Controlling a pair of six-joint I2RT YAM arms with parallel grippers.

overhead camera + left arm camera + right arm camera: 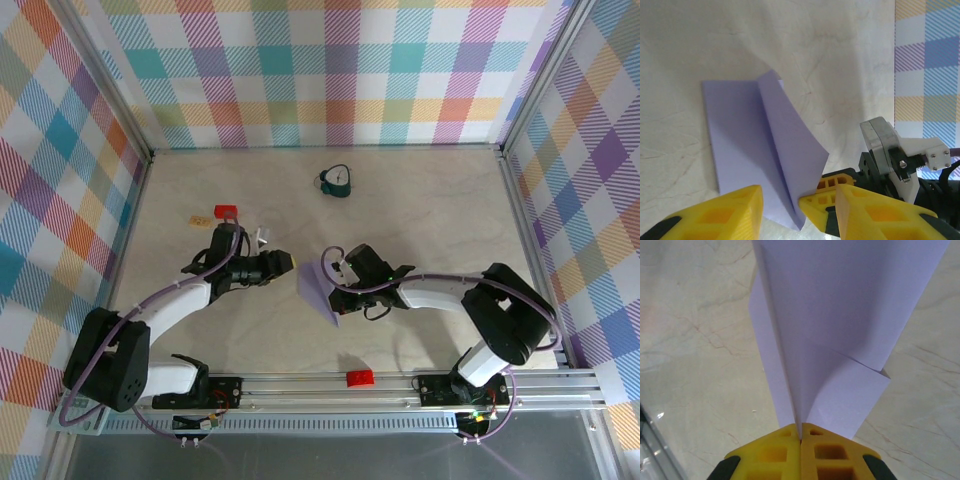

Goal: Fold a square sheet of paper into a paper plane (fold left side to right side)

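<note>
Lavender paper plane, part-folded, mid-frame on tabletop; right tool pinching its raised edge, left tool spread just beside it; risk: with the crease unpressed, the flap may spring open or skew.

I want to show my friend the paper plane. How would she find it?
Look at the middle of the pale marbled table, between the two robot arms. The paper plane is the pale purple folded wedge pinched in the right end effector. The red blocks nearby are small and chunky; it is thin, creased and pointed.
</note>
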